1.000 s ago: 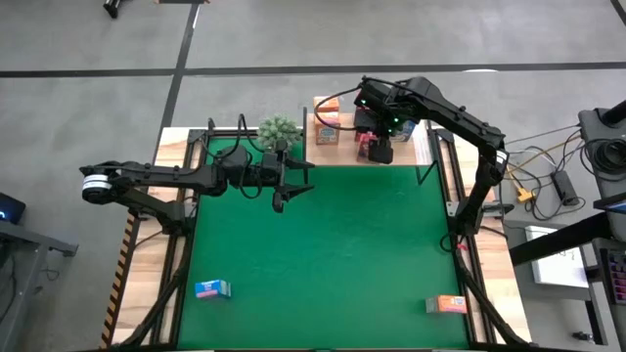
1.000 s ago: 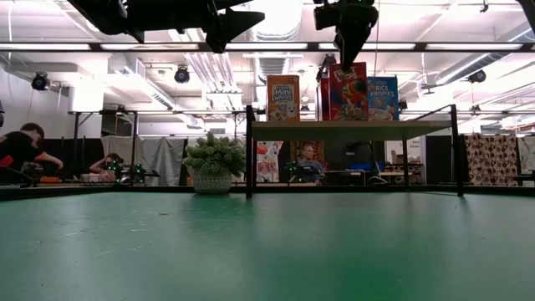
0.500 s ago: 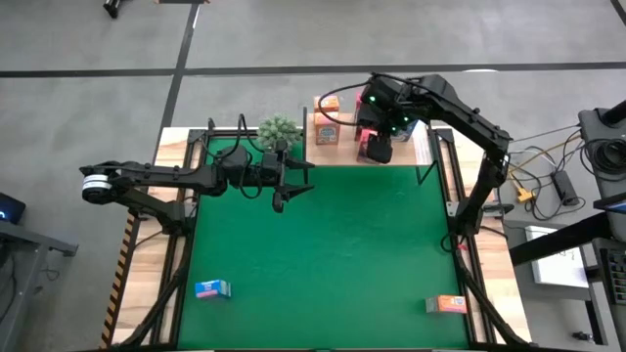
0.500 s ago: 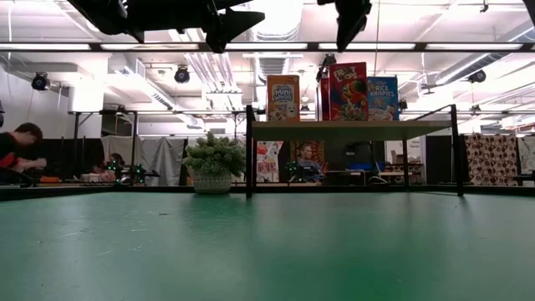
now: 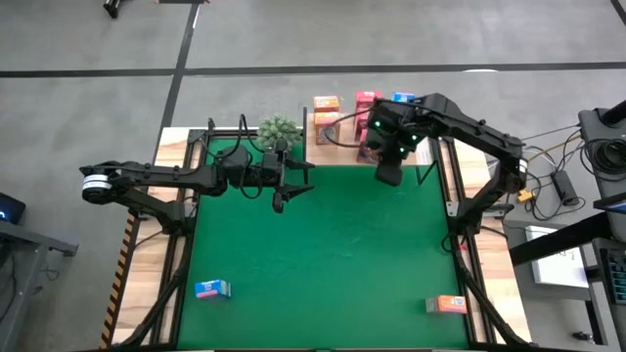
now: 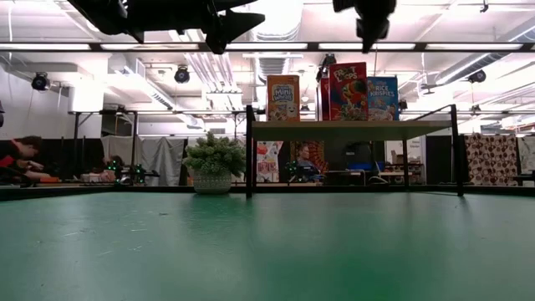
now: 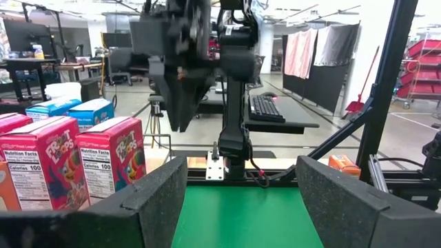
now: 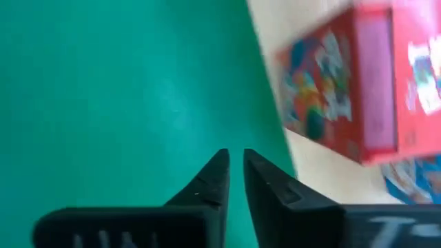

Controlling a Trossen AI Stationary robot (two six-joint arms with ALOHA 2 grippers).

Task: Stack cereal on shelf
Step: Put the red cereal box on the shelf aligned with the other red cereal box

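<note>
The wooden shelf [image 5: 337, 154] [image 6: 351, 130] stands at the table's far edge. Cereal boxes stand upright on it: orange [image 6: 283, 98], red [image 6: 349, 91] [image 8: 344, 89] and blue [image 6: 383, 98]. A blue box [image 5: 211, 288] lies on the green table near the front left, and an orange box [image 5: 451, 304] lies near the front right. My right gripper [image 5: 388, 174] [image 8: 234, 172] hangs shut and empty just in front of the shelf, clear of the red box. My left gripper [image 5: 293, 191] [image 7: 241, 172] hovers open and empty over the far left of the table, beside the plant.
A small green plant [image 5: 279, 130] [image 6: 213, 163] sits left of the shelf at the far edge. Black metal frame posts [image 5: 442, 186] run along both sides of the table. The green felt [image 5: 323, 254] between the two loose boxes is open room.
My right gripper has drawn back from the red box on the shelf, moving level toward the table's near edge and a little right. The box stays upright on the shelf.
</note>
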